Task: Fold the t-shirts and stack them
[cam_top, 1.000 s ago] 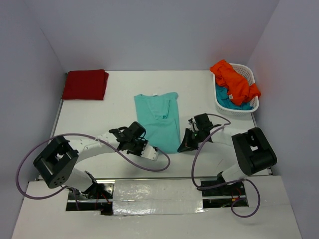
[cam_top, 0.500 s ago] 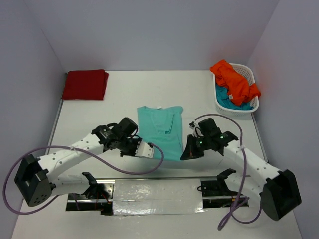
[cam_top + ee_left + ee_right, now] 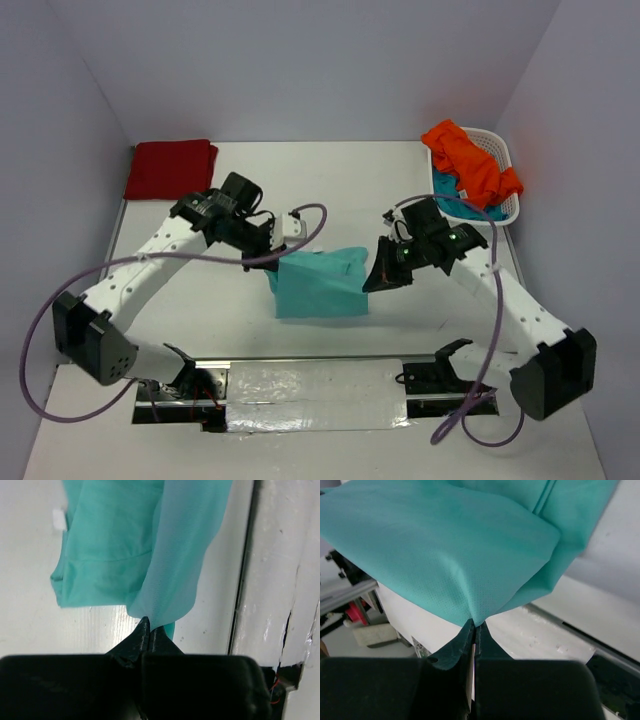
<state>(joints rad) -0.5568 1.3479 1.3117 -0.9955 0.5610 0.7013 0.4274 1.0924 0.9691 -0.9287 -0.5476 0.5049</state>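
Note:
The mint-aqua t-shirt (image 3: 318, 284) lies in the table's middle, its near hem lifted and carried back over the rest of it. My left gripper (image 3: 274, 262) is shut on the hem's left corner; the cloth hangs from its tips in the left wrist view (image 3: 150, 625). My right gripper (image 3: 372, 282) is shut on the hem's right corner, shown in the right wrist view (image 3: 476, 624). The dark red t-shirt (image 3: 171, 170) lies folded at the back left. The orange t-shirt (image 3: 470, 165) and the teal-blue t-shirt (image 3: 462, 198) are in the basket.
The white mesh basket (image 3: 505, 205) stands at the back right by the wall. A metal strip (image 3: 315, 385) runs along the table's near edge between the arm bases. Purple cables loop from both arms.
Both grippers have risen and moved toward the back, taking the shirt's near hem with them. The shirt, flat a second ago, is now doubled over itself.

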